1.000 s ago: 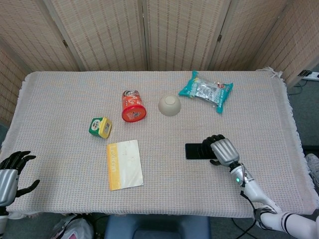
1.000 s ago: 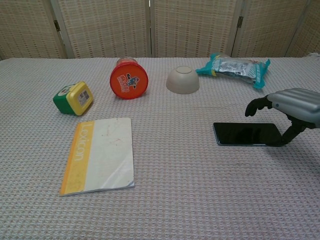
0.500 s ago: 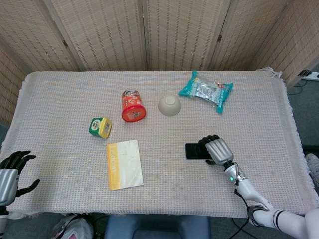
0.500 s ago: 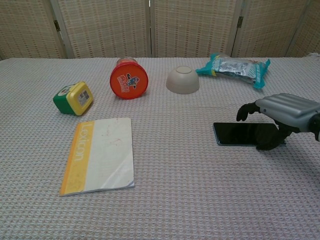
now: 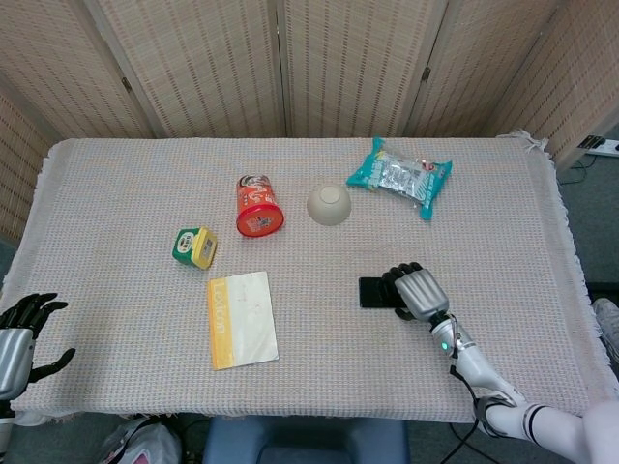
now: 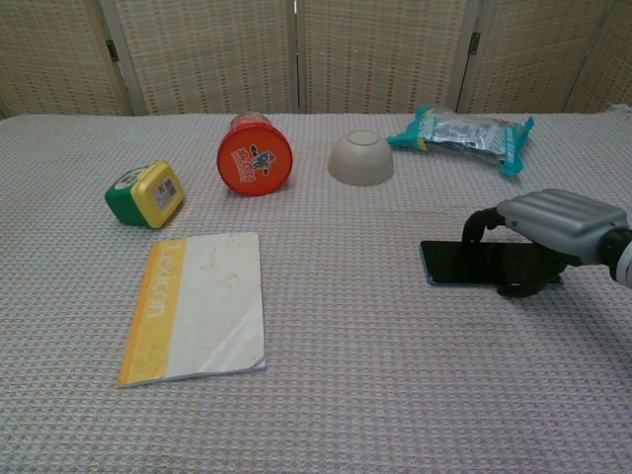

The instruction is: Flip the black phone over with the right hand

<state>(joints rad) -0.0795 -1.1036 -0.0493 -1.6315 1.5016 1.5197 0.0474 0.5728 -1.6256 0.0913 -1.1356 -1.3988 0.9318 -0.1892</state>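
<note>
We see the flat black phone (image 6: 474,264) lying on the pinkish woven tablecloth (image 5: 135,174), right of centre and toward the near edge, with its dark glossy face up. Our right hand (image 6: 545,229), grey-backed with black fingers (image 6: 477,223), arches over the phone's right half; in the chest view the fingers curl down at its far edge while the thumb sits at its near edge, so the hand looks to be grasping the phone, though we cannot tell how firm the contact is. In the head view that hand (image 5: 414,292) covers about half of the phone (image 5: 371,292). Our left hand (image 5: 21,333) hangs at the table's near left corner, fingers spread, holding nothing. Well to the left of the phone lies a white booklet with a yellow spine (image 6: 195,305); beyond it sit a green and yellow box (image 6: 145,194), a red can on its side (image 6: 255,158), an overturned beige bowl (image 6: 360,158) and a teal snack packet (image 6: 462,135).
</note>
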